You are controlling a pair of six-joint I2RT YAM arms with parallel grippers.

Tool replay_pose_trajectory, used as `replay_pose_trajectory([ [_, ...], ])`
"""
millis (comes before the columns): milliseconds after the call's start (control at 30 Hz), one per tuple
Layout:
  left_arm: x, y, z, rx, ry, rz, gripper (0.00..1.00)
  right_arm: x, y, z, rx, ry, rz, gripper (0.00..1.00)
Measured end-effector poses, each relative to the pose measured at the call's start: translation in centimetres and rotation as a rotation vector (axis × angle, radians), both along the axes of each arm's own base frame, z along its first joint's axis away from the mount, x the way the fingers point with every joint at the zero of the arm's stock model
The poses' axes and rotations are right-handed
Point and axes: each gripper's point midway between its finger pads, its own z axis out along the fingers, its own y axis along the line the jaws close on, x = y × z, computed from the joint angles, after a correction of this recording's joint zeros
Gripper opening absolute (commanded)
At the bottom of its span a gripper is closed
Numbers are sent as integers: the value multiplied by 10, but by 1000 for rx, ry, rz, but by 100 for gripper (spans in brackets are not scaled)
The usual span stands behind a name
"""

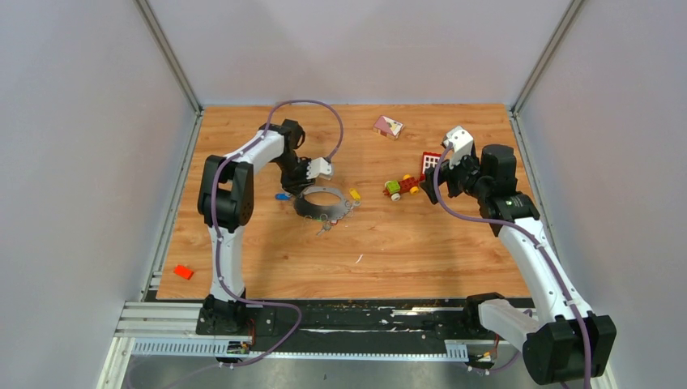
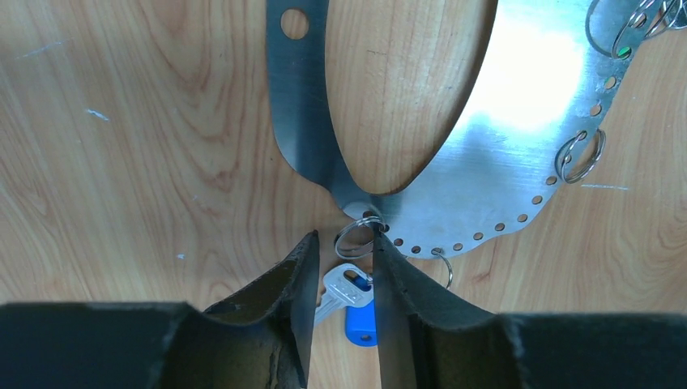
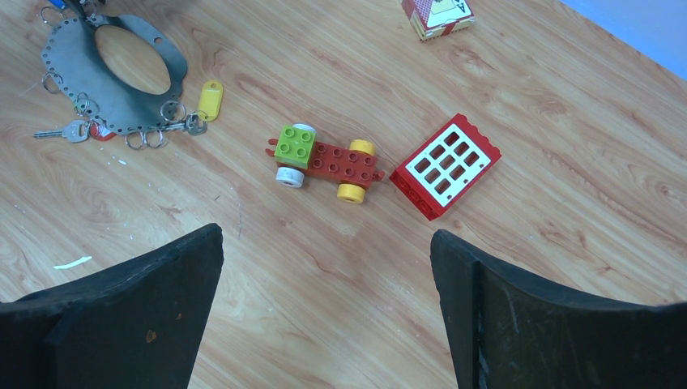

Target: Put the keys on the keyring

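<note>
Left wrist view, nearest first.

- Left gripper (image 2: 344, 243): jaws drawn in to a narrow gap, pointing down at the table (image 2: 121, 162). The blue-tagged key (image 2: 350, 288) lies flat in that gap. Its head all but fills the width between the fingers. I cannot tell whether the pads are pinching it or only flank it.
- Key long axis: roughly 8 to 2 o'clock, with the blade running under the left finger and the head toward the ring side. The blue tag hangs off the head at 6 o'clock.
- At 12 o'clock from the key head, just beside it, is a small split ring (image 2: 356, 235) seated at the nearest hole of the keyring (image 2: 486, 162). I cannot tell whether key and split ring are linked.
- The keyring plate sweeps away from 12 round to 2 o'clock, hollow middle at 12.

Judgement: the move turns on the short step from key head to split ring, straight ahead of the claw at 12 o'clock. The left arm is the near one.

Right wrist view, farther off.

- Right gripper (image 3: 326, 235): jaws spread wide, nothing between them.
- Toy car (image 3: 324, 162) and red block (image 3: 445, 166) lie ahead of it.
- The keyring is well off at 10 o'clock. The yellow-tagged key (image 3: 209, 99) and red-tagged key (image 3: 77, 130) sit at its rim.
</note>
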Motion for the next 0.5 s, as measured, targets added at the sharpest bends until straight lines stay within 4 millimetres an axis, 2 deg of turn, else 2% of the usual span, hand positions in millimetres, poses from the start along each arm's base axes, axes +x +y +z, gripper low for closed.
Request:
replay_pose_trajectory([
  [500,-8,1,0,-1,28,-27,8,0,0,0,-2,0,1,100],
])
